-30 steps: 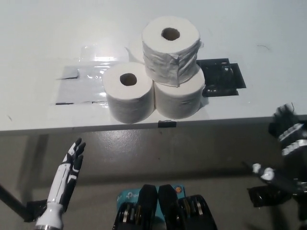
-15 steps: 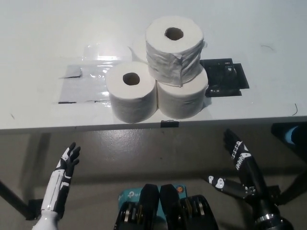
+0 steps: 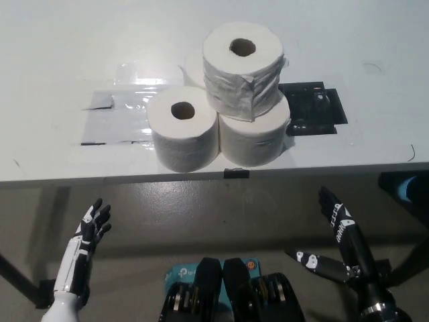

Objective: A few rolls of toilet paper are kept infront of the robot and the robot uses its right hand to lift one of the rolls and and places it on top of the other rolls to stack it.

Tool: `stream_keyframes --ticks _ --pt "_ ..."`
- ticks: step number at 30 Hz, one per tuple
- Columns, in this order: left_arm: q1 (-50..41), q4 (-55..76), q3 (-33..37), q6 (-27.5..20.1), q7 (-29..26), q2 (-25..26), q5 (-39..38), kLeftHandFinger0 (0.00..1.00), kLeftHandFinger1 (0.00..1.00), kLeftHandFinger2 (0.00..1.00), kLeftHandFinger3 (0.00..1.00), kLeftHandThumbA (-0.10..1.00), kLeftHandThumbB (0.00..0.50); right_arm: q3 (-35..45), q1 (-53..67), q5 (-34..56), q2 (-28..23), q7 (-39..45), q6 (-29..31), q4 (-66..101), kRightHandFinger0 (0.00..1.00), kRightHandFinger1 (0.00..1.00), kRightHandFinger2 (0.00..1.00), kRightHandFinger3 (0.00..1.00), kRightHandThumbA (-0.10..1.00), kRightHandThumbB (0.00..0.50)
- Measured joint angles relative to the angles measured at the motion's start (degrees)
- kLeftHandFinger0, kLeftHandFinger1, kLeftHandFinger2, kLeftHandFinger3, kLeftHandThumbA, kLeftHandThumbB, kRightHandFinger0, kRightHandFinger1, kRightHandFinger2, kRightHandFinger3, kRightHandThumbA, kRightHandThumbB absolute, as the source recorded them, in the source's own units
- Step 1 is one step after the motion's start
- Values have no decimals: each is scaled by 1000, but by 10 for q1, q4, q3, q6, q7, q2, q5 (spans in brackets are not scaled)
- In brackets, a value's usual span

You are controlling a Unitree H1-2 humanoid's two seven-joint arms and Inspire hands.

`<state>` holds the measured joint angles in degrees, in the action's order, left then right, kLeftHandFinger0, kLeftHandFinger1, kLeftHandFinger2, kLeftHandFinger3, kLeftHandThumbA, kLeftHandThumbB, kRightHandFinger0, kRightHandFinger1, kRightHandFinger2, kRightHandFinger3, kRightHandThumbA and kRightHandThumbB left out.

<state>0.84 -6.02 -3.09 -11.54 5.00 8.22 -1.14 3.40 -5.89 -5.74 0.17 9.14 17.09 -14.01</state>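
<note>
White toilet paper rolls stand near the front edge of the white table (image 3: 53, 54). The top roll (image 3: 243, 68) sits stacked upright on the lower ones: a front-left roll (image 3: 183, 136), a front-right roll (image 3: 256, 139) and a back roll (image 3: 193, 67) mostly hidden behind. My black right hand (image 3: 335, 213) hangs below the table edge at the lower right, open and holding nothing. My white left hand (image 3: 89, 226) rests at the lower left, open, fingers spread.
A black patch (image 3: 312, 107) is stuck to the table right of the stack. Clear shiny tape (image 3: 117, 111) lies to the left. A small black tab (image 3: 236, 174) marks the table's front edge. Grey floor shows below.
My right hand has dropped from beside the table's right edge to low below the table. My left hand has barely moved. The stack has not moved.
</note>
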Motion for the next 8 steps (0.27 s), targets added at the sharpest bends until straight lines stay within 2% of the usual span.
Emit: stream_keyframes --ticks 8 --pt "-2 6 0 25 3 0 -14 1000 1000 1000 1000 1000 222 -16 3 0 -6 -6 1 0 1000 1000 1000 1000 1000 82"
